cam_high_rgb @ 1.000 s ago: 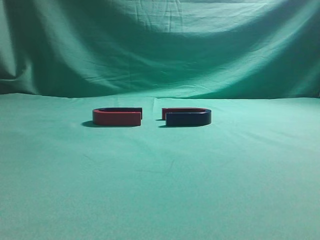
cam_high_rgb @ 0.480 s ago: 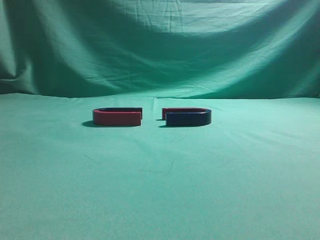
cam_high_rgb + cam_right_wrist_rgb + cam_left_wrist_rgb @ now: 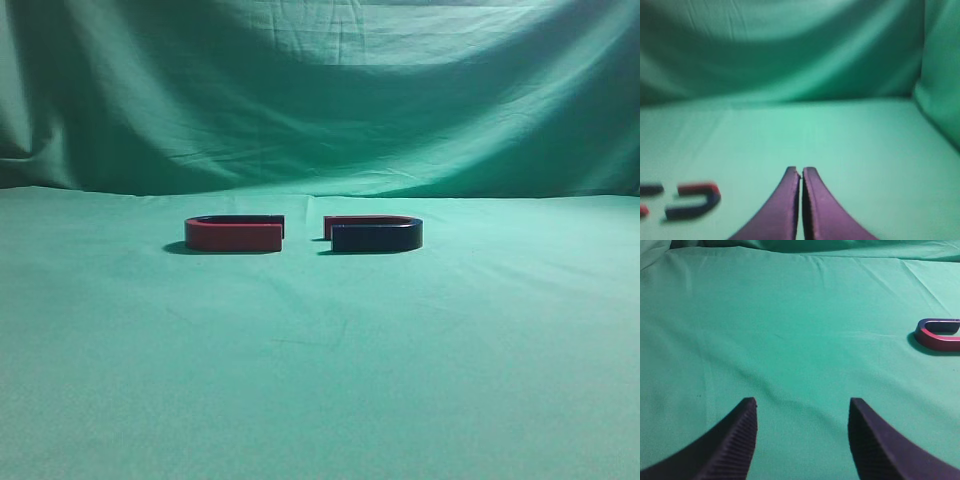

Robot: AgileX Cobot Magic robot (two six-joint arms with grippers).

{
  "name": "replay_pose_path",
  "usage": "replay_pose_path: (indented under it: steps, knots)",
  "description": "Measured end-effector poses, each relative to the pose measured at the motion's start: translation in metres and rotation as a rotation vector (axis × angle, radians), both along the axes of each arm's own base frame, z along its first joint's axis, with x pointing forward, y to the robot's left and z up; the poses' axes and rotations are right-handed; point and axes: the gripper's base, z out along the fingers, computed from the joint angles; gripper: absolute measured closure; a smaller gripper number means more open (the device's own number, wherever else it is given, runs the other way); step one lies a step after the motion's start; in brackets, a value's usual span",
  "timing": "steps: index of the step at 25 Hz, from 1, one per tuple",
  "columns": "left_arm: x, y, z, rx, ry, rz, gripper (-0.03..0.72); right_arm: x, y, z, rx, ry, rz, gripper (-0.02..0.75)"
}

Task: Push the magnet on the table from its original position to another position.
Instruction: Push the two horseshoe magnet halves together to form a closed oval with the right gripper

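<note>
Two red-and-blue horseshoe magnets lie on the green cloth in the exterior view with their open ends facing each other across a small gap. The left magnet (image 3: 233, 234) shows its red arm in front, the right magnet (image 3: 373, 235) its dark blue arm. Neither gripper shows in the exterior view. In the left wrist view the left gripper (image 3: 802, 405) is open and empty, with the left magnet (image 3: 937, 335) far off at the right edge. In the right wrist view the right gripper (image 3: 801, 172) is shut and empty, with the right magnet (image 3: 692, 200) blurred at lower left.
The table is covered by a green cloth (image 3: 320, 360), and a green cloth backdrop (image 3: 320, 100) hangs behind it. A blurred end of the other magnet (image 3: 647, 192) shows at the left edge of the right wrist view.
</note>
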Motion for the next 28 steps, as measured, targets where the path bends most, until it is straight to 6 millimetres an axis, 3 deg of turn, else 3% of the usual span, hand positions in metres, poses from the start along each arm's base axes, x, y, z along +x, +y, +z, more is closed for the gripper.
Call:
replay_pose_path:
  steps: [4,10,17,23,28]
  knots:
    - [0.0,0.0,0.0,0.0,0.0,0.0,0.316,0.041,0.005,0.0,-0.031,0.301,-0.006,0.738]
    - [0.0,0.0,0.0,0.0,0.0,0.0,0.316,0.086,0.02,-0.003,0.092,0.638,0.03,0.738]
    - [0.0,0.0,0.0,0.0,0.0,0.0,0.316,0.137,0.046,0.001,0.066,0.853,0.2,0.738]
    - [0.0,0.0,0.0,0.0,0.0,0.0,0.316,0.18,0.095,-0.018,-0.022,0.957,0.319,0.738]
    - [0.0,0.0,0.0,0.0,0.0,0.0,0.316,0.223,0.116,-0.032,-0.051,1.031,0.31,0.738]
